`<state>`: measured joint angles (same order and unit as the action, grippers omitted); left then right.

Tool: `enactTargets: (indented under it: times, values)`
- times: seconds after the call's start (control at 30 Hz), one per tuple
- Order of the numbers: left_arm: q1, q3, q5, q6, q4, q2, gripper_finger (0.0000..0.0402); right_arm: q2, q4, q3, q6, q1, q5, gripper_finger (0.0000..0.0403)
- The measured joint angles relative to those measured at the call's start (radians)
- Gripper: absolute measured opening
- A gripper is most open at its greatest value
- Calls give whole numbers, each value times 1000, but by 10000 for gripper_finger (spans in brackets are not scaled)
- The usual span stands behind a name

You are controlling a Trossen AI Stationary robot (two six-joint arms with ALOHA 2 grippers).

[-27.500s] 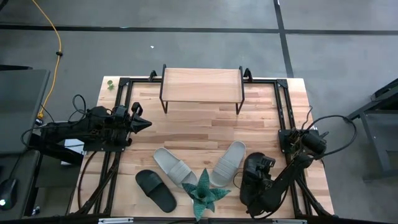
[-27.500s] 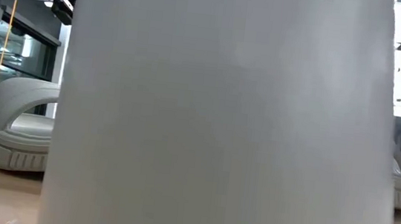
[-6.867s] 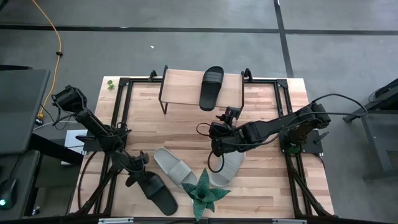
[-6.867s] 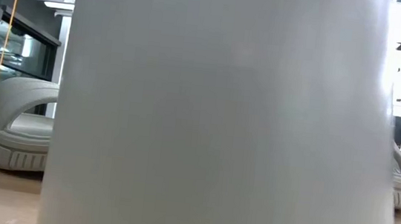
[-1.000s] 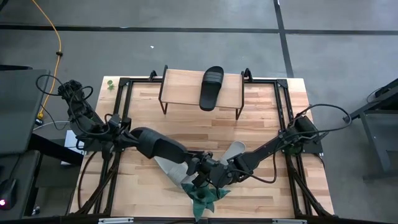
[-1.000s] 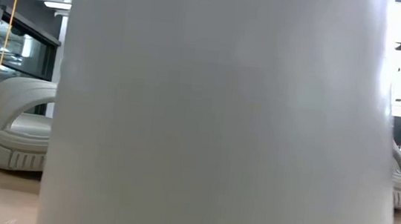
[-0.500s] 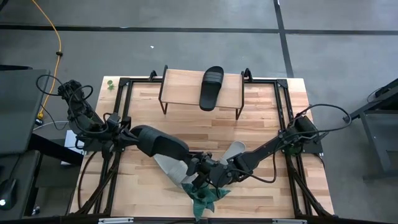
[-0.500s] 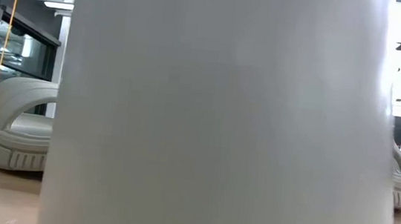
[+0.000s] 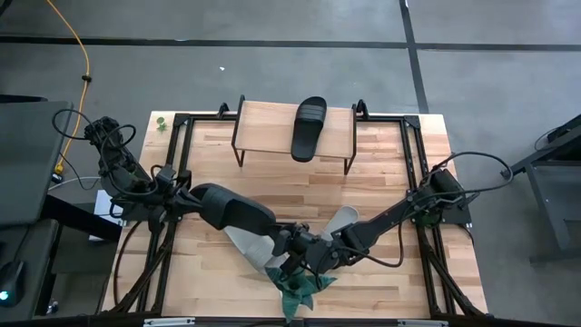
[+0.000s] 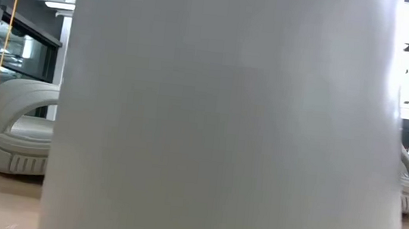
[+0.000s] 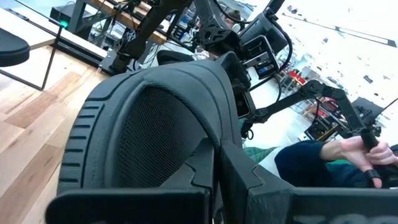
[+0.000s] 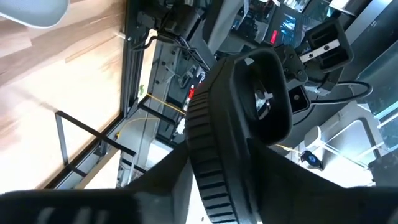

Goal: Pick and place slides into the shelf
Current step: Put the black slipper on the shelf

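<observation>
One black slide (image 9: 309, 127) on the shelf (image 9: 263, 127), one end overhanging its front edge, bare plank to its left. In front of the shelf, left gripper (image 9: 195, 202) fingers clamped on second black slide (image 9: 234, 211). Farther out, right gripper (image 9: 292, 254) in the air at the held slide's other end, above pale slides (image 9: 343, 221) and plant (image 9: 298, 283); cannot tell finger state.

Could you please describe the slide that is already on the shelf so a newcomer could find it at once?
Look to the table's far edge, where the small wooden shelf stands. On its plank top, toward its right end, lies one black slide, the only slide on the shelf.
</observation>
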<state>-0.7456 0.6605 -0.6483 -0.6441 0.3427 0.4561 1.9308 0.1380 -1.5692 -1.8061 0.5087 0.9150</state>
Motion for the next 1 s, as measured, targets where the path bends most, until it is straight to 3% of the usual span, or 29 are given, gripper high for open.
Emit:
enactTargets:
  times: [0.2,0.5,1.0]
  values:
    - [0,0,0,7,-2,-1,1,0,-5,0,7,0,0,24]
    - [0,0,-6,34,8,-1,13,0,-19,0,70,-4,3,25]
    - [0,0,-60,100,107,0,139,0,-27,0,120,-5,82,24]
